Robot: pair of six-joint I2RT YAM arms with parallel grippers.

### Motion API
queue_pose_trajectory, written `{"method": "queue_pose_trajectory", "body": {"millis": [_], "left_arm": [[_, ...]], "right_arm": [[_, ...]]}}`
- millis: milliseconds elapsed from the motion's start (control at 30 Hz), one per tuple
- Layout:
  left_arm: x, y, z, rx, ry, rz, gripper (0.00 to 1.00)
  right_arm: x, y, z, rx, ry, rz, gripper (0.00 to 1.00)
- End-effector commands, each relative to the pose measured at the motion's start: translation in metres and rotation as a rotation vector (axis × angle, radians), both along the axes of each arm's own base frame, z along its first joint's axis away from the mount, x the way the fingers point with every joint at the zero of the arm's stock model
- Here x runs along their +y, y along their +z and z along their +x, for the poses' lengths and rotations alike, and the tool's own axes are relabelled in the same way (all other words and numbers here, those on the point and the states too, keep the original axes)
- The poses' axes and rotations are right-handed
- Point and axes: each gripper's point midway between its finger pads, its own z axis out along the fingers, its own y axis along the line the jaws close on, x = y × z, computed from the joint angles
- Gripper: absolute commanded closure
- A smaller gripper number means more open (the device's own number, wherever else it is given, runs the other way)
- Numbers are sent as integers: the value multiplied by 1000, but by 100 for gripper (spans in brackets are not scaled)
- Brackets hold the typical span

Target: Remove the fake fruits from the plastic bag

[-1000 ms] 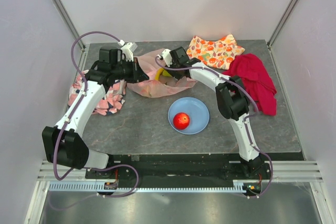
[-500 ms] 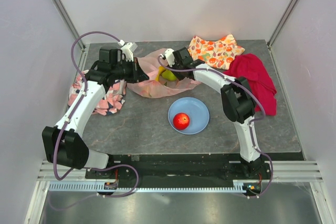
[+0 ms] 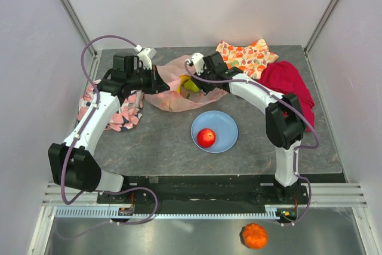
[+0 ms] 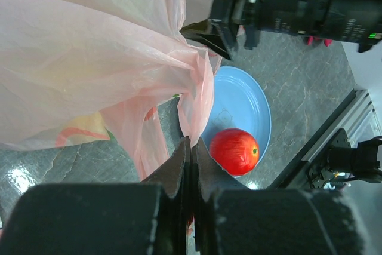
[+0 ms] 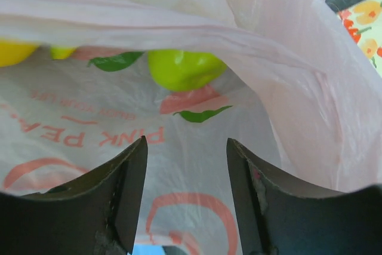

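The pink plastic bag lies at the back of the table, its mouth held up. My left gripper is shut on the bag's rim, the film pinched between its jaws. My right gripper is at the mouth of the bag, open, with only bag film behind its fingers. Beyond it, under the film, are a green fruit and a yellow fruit; both show in the top view. A red apple sits on the blue plate. An orange fruit lies on the metal floor in front of the table.
A fruit-print orange cloth and a red cloth lie at the back right. A pink-and-black patterned cloth lies under the left arm. The plate with the red apple is just in front of the bag's edge.
The right arm's elbow has swung right and its gripper has drawn back slightly at the bag's mouth. An orange fruit now lies on the metal floor in front of the table. The left arm holds still.
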Motion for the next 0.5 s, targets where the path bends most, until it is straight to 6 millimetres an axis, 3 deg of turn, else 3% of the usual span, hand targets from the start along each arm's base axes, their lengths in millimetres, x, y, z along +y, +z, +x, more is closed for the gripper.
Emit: {"method": "queue_pose_trajectory", "body": {"millis": [0, 100, 233, 333, 400, 467], "left_arm": [[-6, 22, 9, -41, -6, -47, 98], [-5, 21, 10, -43, -4, -43, 99], [-5, 25, 13, -58, -6, -40, 98], [-5, 29, 14, -69, -9, -35, 98], [-4, 31, 13, -77, -13, -30, 98], [-3, 26, 11, -68, -10, -19, 98]], "right_arm": [[11, 46, -18, -31, 99, 87, 36], [16, 57, -26, -62, 221, 59, 38], [12, 59, -19, -132, 315, -32, 52], [-1, 35, -7, -135, 343, -169, 63], [-26, 8, -6, -102, 339, -268, 65], [-47, -3, -10, -79, 315, -310, 66]]}}
